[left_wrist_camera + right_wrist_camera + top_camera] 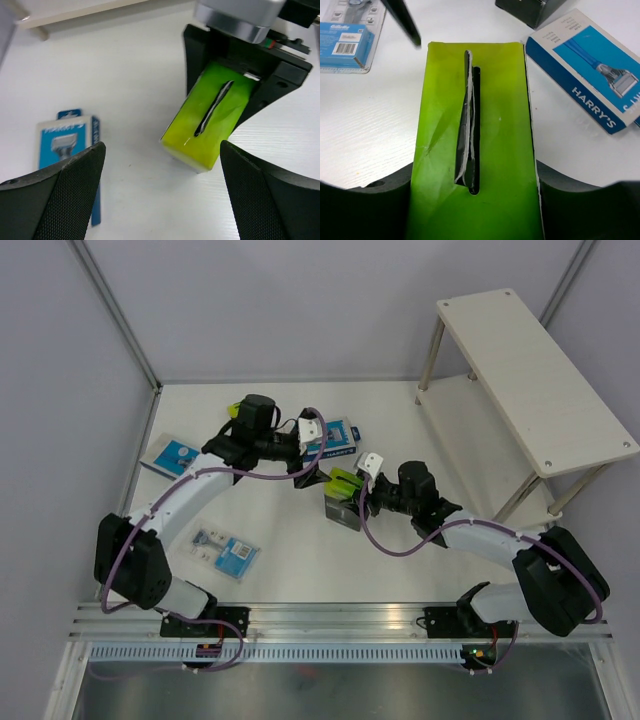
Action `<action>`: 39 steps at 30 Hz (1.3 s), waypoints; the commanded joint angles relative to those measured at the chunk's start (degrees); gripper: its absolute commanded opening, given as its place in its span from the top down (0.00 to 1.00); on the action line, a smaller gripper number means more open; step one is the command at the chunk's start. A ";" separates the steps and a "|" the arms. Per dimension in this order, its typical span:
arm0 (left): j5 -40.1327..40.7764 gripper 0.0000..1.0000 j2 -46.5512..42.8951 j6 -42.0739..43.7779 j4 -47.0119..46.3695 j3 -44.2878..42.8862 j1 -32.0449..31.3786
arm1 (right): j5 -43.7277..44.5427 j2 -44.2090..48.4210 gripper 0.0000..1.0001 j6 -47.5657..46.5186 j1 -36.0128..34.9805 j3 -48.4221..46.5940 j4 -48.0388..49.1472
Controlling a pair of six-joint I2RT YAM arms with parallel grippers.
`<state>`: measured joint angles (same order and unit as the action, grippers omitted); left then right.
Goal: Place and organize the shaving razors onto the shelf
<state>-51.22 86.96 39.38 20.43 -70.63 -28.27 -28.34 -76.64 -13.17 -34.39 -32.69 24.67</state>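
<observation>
Bare counter [395, 420] lay between the shelf [540, 370] and the right claw [475, 200], clamped on the lime-topped box [505, 125]; left claw [162, 150] hovered spread, seemingly empty.

In the right wrist view the green-topped box [495, 150] runs off the frame at 6 o'clock. The blister pack [347, 37] is cut at 10 o'clock, the Harry's box [580, 75] at 3, a black box [530, 10] at 12. From above, the left arm [265, 445] covers one end of the Harry's box, and on the shelf [530, 370] the upper board leaves most of the lower in view.
</observation>
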 commanded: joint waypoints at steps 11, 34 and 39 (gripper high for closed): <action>49.26 0.00 -24.55 -38.57 -24.76 22.99 1.90 | 16.19 3.51 0.63 20.09 -0.24 -2.99 0.13; 52.89 0.00 -32.90 -48.69 -16.74 28.62 1.90 | 44.65 5.03 0.64 10.19 -0.50 -46.57 -35.29; 52.37 0.00 -33.96 -48.96 -16.03 29.15 1.90 | 50.48 1.85 0.65 -2.37 -0.41 -58.79 -41.36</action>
<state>1.85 54.52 -7.44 4.36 -40.49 -26.48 15.25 -74.02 -5.89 -34.76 -84.99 -14.39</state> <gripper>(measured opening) 0.993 0.581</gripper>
